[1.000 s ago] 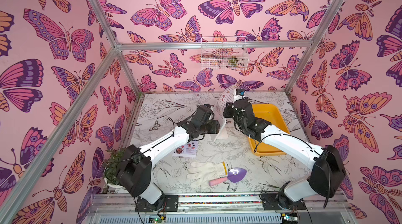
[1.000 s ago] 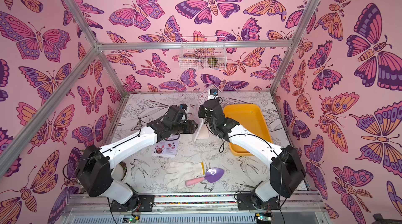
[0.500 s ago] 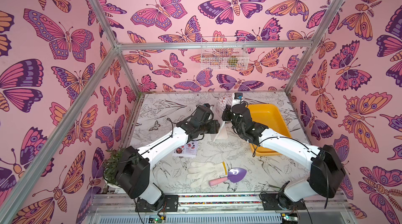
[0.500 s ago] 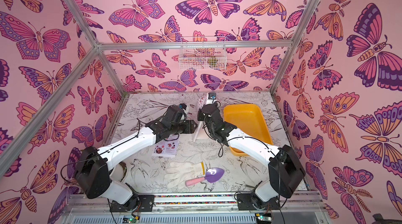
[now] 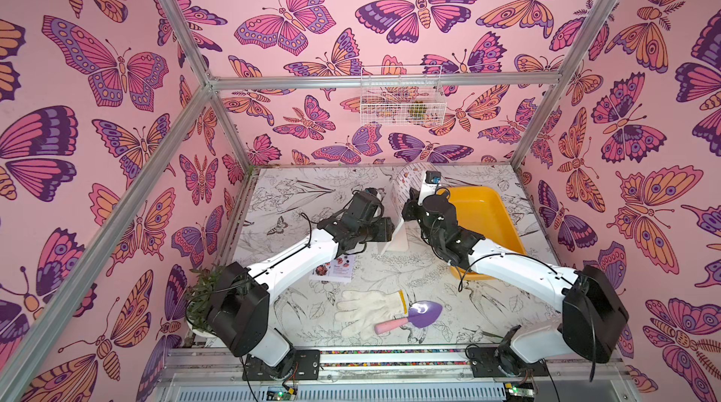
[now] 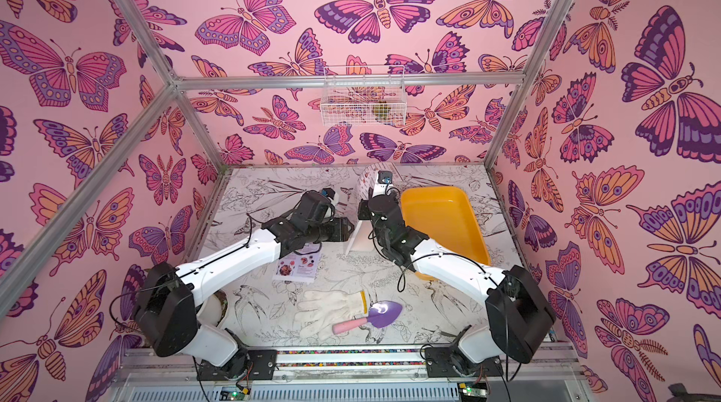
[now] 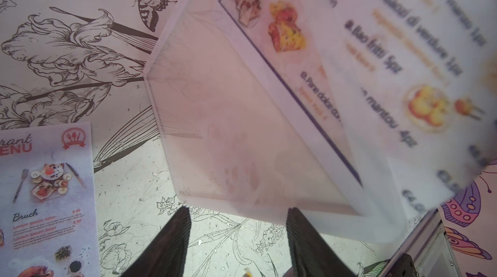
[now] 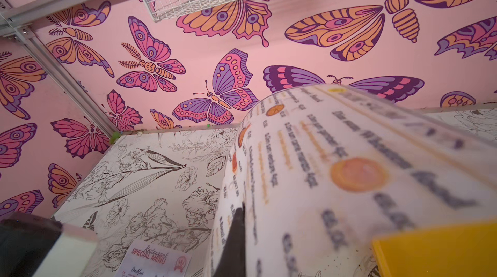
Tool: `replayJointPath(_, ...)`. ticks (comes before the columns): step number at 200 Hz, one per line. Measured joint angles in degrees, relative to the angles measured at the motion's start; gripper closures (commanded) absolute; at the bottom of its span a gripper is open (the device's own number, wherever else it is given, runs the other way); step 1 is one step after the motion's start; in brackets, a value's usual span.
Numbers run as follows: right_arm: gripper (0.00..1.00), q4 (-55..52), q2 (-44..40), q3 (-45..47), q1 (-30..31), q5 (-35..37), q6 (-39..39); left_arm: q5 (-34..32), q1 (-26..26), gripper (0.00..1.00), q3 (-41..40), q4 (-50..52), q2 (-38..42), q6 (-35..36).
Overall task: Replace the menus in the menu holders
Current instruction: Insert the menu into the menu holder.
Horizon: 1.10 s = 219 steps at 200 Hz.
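Observation:
The white-framed menu holder point(image 5: 398, 239) point(image 6: 357, 241) stands mid-table; its clear panel point(image 7: 228, 127) fills the left wrist view. My left gripper point(image 5: 393, 227) point(image 7: 239, 224) is open, its dark fingertips point(image 7: 183, 232) at the holder's lower edge with only table between them. My right gripper point(image 5: 409, 197) point(image 8: 242, 208) is shut on the white "Dim Sum Inn" menu point(image 5: 405, 181) point(image 8: 336, 170), which curls upward above the holder. Its lower part point(image 7: 282, 33) lies against the holder; whether it is in the slot I cannot tell. The "Special Menu" sheet point(image 5: 335, 269) point(image 7: 45, 195) lies flat under my left forearm.
A yellow tray point(image 5: 483, 220) sits right of the holder, under my right arm. A white glove point(image 5: 366, 308) and a purple trowel with a pink handle point(image 5: 413, 316) lie near the front edge. A potted plant point(image 5: 199, 298) stands front left. A wire basket point(image 5: 402, 101) hangs on the back wall.
My right gripper has shifted slightly right and to the front with the Dim Sum menu in it. The left gripper stays at the holder.

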State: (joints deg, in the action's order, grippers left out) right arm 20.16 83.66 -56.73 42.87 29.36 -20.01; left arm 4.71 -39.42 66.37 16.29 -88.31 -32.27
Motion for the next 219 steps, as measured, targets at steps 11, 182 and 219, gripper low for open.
replayJointPath(11, 1.00, 0.61, 0.00, 0.02, 0.17, 0.04, 0.81, -0.02, 0.00, 0.40, 0.00, 0.00, 0.00, 0.00)
replayJointPath(182, 0.94, 8.07, 1.53, 1.95, 6.10, 7.06, 9.77, 0.00, 0.00, 0.41, -0.37, -0.02, 0.02, -0.22)
replayJointPath(219, 0.89, 7.98, 1.53, 2.40, 6.43, 7.02, 9.31, -0.04, 0.00, 0.41, -0.44, -0.02, 0.02, -0.22)
